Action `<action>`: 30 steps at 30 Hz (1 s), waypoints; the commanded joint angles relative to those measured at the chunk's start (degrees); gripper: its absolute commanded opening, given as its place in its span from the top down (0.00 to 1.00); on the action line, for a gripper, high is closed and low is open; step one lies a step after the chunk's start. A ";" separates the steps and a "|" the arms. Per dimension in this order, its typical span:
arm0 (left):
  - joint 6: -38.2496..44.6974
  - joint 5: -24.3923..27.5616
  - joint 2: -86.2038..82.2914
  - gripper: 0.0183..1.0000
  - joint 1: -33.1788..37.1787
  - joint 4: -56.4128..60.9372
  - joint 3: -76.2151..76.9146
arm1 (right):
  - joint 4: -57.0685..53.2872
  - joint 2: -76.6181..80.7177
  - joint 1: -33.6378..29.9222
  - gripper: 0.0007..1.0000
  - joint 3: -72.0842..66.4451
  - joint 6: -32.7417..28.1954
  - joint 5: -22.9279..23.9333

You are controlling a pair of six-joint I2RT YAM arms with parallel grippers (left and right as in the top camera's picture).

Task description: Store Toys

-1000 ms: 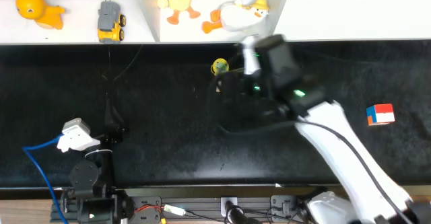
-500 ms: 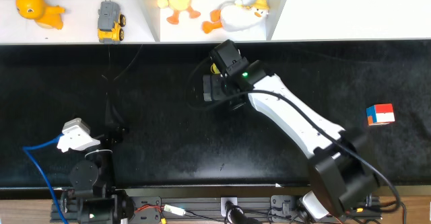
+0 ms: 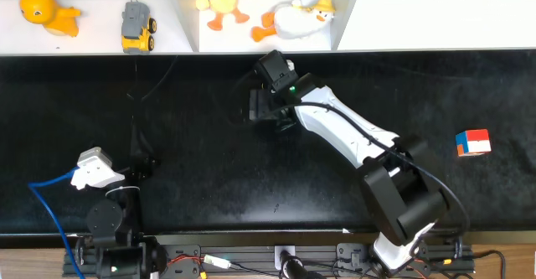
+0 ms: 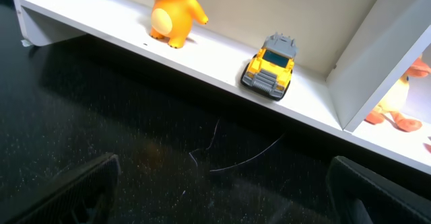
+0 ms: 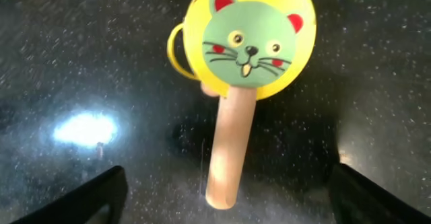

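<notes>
White right arm [image 3: 339,130] with black joints and black cable

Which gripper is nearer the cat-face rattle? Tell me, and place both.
Right. The right gripper hovers over the cat-face rattle, open fingers flanking its wooden handle. The left gripper sits far off at the table's left side, facing the shelf's yellow toy truck.
</notes>
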 commanded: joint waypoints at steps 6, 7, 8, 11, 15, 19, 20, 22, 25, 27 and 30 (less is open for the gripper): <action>-1.05 -0.46 -0.59 0.00 -0.24 0.09 -0.20 | -3.06 5.81 0.33 0.52 0.63 0.79 -1.29; -1.03 -0.46 -0.59 0.00 -0.24 0.09 -0.20 | -3.74 6.08 0.33 0.59 0.63 0.79 -1.31; -1.05 -0.46 -0.59 0.00 -0.24 0.07 -0.20 | -4.48 6.34 0.33 0.65 0.63 0.79 -1.31; -1.05 -0.46 -0.59 0.00 -0.24 0.09 -0.20 | -6.14 6.60 0.33 0.77 0.63 0.76 -1.29; -1.05 -0.46 -0.59 0.00 -0.24 0.09 -0.20 | -7.06 6.58 0.31 0.86 0.66 0.76 -1.31; -1.05 -0.46 -0.59 0.00 -0.24 0.09 -0.20 | -7.50 6.60 0.31 0.93 0.68 0.76 -1.95; -1.05 -0.46 -0.59 0.00 -0.24 0.09 -0.20 | -7.48 6.60 0.31 0.95 0.68 0.79 -2.56; -1.05 -0.46 -0.59 0.00 -0.24 0.09 -0.20 | -7.50 6.58 0.31 0.96 0.70 0.81 -2.89; -1.03 -0.46 -0.59 0.00 -0.24 0.09 -0.20 | -8.02 6.51 0.28 0.95 1.14 0.81 -3.63; -1.03 -0.46 -0.59 0.00 -0.24 0.07 -0.20 | -9.05 6.47 0.24 0.96 2.23 0.81 -4.44; -1.05 -0.46 -0.59 0.00 -0.24 0.07 -0.20 | -12.61 6.36 0.26 0.96 5.44 0.85 -4.96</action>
